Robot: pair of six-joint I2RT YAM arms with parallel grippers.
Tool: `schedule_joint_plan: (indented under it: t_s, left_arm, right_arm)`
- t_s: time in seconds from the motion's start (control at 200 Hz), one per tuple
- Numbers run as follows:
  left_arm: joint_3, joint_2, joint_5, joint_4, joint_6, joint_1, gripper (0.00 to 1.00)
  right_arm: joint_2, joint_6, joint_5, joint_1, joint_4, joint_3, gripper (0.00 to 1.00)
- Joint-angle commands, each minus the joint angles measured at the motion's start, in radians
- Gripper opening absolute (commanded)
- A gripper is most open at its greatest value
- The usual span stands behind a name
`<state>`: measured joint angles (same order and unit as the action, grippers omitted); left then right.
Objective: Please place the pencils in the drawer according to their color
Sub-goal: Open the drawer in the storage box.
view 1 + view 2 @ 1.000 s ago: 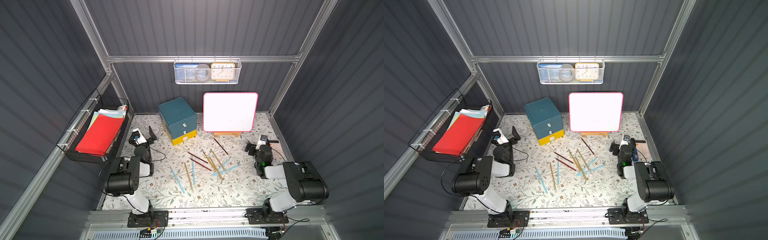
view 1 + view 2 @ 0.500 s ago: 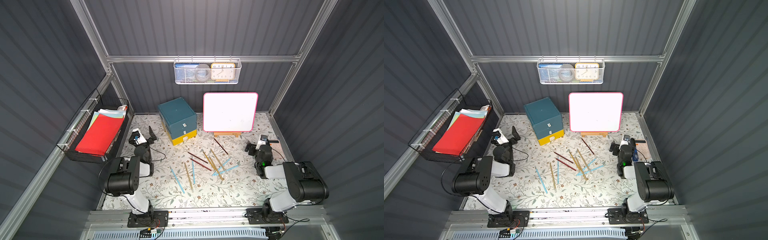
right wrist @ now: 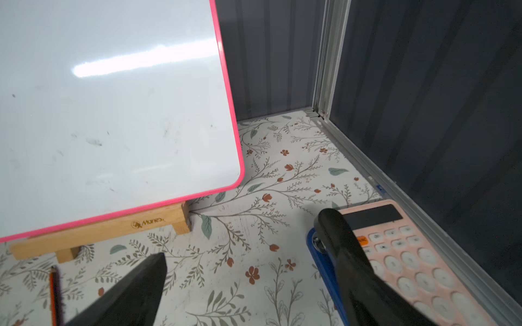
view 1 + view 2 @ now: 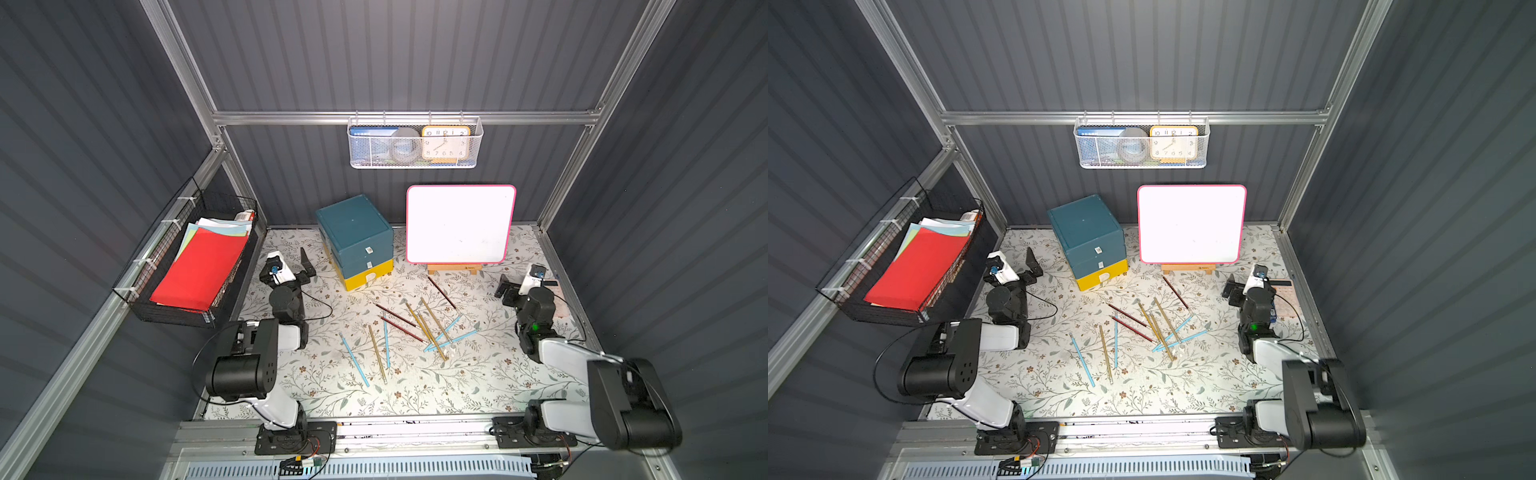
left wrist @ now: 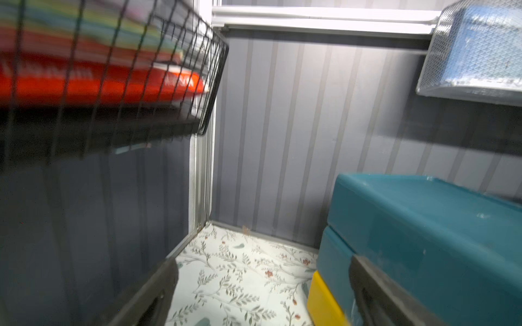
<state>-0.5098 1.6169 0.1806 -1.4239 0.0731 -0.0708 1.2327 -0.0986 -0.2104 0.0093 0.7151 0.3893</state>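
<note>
Grey ribbed walls close in a floral table (image 4: 478, 386). The pencils (image 4: 425, 331), dark red, gold and light blue, lie scattered on its middle, in front of the cabinet (image 4: 353, 226). Several gold and blue ones cross in a heap; a blue one (image 4: 354, 360) and a gold one (image 4: 377, 353) lie apart toward the front; one red pencil (image 4: 441, 293) lies alone near the whiteboard (image 4: 459, 224).

The cabinet stands at the back, teal, with a yellow drawer (image 4: 368, 277) at the bottom; whether that drawer is fully in I cannot tell.

The left gripper (image 5: 264, 265) sits beside the cabinet, jaws spread wide, nothing between them. The right gripper (image 3: 243, 240) sits at the opposite edge near the whiteboard's wooden stand, jaws likewise wide apart and empty; one finger hangs over the edge of a pink calculator (image 3: 409, 254).

A wire basket (image 4: 137, 286) of papers hangs on the side wall; a mesh basket (image 4: 415, 164) holding a clock (image 4: 445, 143) hangs on the back wall.
</note>
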Motion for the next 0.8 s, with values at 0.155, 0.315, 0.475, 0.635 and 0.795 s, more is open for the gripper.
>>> schedule_joint_plan:
  t_s: [0.155, 0.315, 0.475, 0.635, 0.795]
  left_arm:
    - [-0.136, -0.164, 0.009, 0.332, 0.06, 0.03, 1.0]
    - [-0.265, -0.235, -0.031, 0.627, 0.189, 0.049, 1.0]
    - [-0.406, -0.253, -0.118, 0.915, 0.313, 0.068, 1.0]
    - [-0.53, -0.235, -0.226, 1.07, 0.407, 0.089, 1.0]
    - [-0.706, -0.147, -0.274, 1.23, 0.452, 0.103, 1.0]
  right_arm:
    - [-0.249, -0.589, -0.108, -0.019, -0.571, 0.138, 0.99]
    - [-0.297, -0.619, 0.189, -0.03, -0.636, 0.155, 0.99]
    - [-0.25, -0.666, 0.389, 0.033, -0.732, 0.231, 0.99]
    - [-0.181, -0.73, 0.379, 0.201, -0.76, 0.321, 0.99]
    - [-0.07, -0.881, 0.396, 0.325, -0.694, 0.407, 0.98]
